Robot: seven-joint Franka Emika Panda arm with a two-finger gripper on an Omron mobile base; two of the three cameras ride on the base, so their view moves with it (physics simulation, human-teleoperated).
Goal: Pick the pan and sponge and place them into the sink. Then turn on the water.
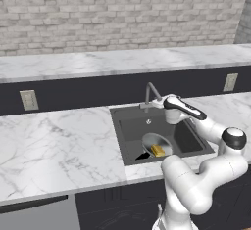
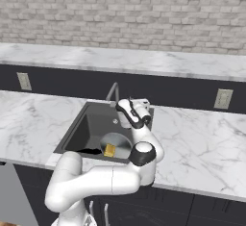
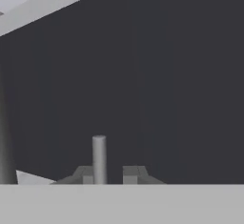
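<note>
Left third of the left base view: bare marble counter (image 1: pixel 54 141), with a wall socket (image 1: pixel 28 100) on the dark backsplash at mid-left. No obstacles here; open room for the arm.

Centre of the left base view: sink (image 1: pixel 128 156), a dark recessed basin. The pan (image 1: pixel 153 141) lies on its floor toward the front wall, black handle pointing lower left. The sponge (image 1: pixel 158 150) rests inside the pan, touching it. Both placements look done. The faucet (image 1: pixel 151 93) stands at the back rim; no water stream is visible.

Centre right: gripper (image 3: pixel 110 174), seen from the hand camera with its tips apart. A slim grey rod, probably the faucet lever (image 3: pixel 99 157), stands in the gap by the left tip at bottom centre of that view. Whether it touches the tip cannot be told. In the right base view the hand sits at the sink's back rim, just right of the faucet.

Right third: more counter and a second socket at upper right.

Step in hand, as judged: working the lever to start the water.

Risks:
- Partly open tips could slip past the thin lever if the push runs off-centre, leaving the water off.
- A sweep too wide may knock the spout.
- The dark backsplash stands close behind the hand, so forward room is scant.

Free room: above the basin and back toward the robot.
</note>
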